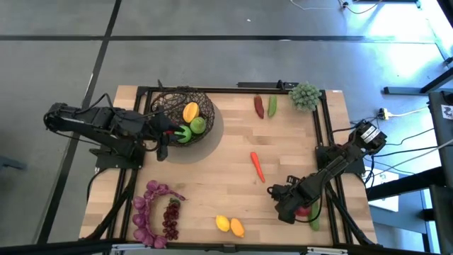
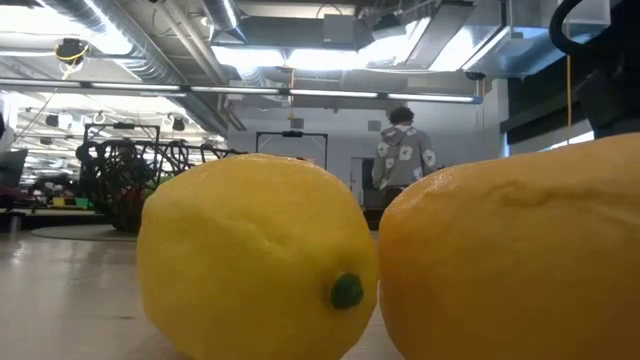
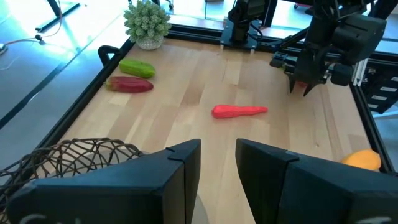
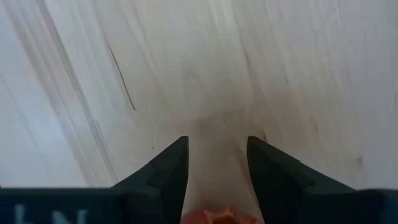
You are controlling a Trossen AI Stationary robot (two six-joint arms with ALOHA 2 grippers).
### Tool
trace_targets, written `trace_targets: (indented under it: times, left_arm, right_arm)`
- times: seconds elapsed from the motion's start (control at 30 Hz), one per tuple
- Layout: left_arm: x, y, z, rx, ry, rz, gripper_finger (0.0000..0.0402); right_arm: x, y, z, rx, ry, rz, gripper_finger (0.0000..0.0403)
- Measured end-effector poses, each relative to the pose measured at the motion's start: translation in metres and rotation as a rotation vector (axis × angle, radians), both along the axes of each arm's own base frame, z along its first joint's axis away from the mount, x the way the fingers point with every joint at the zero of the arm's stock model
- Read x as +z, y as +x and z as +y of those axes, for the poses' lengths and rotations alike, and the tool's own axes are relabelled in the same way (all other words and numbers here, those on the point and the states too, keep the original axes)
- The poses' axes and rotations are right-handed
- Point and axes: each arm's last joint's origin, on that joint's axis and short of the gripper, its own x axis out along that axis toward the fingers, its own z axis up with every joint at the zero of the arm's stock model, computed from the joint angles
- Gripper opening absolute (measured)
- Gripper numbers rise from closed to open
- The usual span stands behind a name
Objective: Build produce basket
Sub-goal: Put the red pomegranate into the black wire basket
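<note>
- Right claw (image 1: 301,211) is low over the tabletop (image 1: 226,152) near its front right corner, its dark fingers (image 4: 166,167) standing apart with a red piece of produce (image 4: 219,216) showing between them at their base; whether they already press on it I cannot tell.
- Left claw (image 1: 164,134) waits at the near rim of the basket (image 1: 202,103), at the back left of the tabletop, fingers (image 3: 180,163) a little apart and nothing between them.
- Step in hand, as I judge it: picking up the red piece at the front right, with a green one (image 1: 314,221) lying just beside it towards the right edge.
- Next move calls for the right claw to close squarely on the red piece without nudging the green neighbour, lift clear, then carry across the tabletop to the basket, well apart from it.
- Basket already holds a mango (image 1: 190,112), a green apple (image 1: 198,125) and another green piece (image 1: 184,134).
- Left to gather: purple grapes (image 1: 150,214) at the front left corner, two lemons (image 1: 229,225) touching at the front edge, a carrot (image 1: 257,166) mid-tabletop, and a red pepper (image 1: 259,106) and green pepper (image 1: 272,106) side by side near the back edge.
</note>
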Motion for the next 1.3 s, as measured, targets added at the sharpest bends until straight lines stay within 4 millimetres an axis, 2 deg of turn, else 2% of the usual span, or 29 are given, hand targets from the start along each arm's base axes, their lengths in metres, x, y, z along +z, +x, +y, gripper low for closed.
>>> trace_targets:
  times: [0.23,1.07,1.3]
  left_arm:
    - [0.0,0.0,0.0,0.006,0.002,-0.001,0.0092]
    - [0.0,0.0,0.0,0.007,0.0,-0.002,0.0092]
    - [0.0,0.0,0.0,0.007,0.0,-0.002,0.0092]
  right_arm:
    - [0.006,0.011,-0.006,-0.031,0.009,-0.017,0.0149]
    - [0.006,0.014,-0.016,-0.002,-0.087,-0.037,0.015]
    - [0.01,0.017,-0.025,-0.03,0.07,0.072,0.0149]
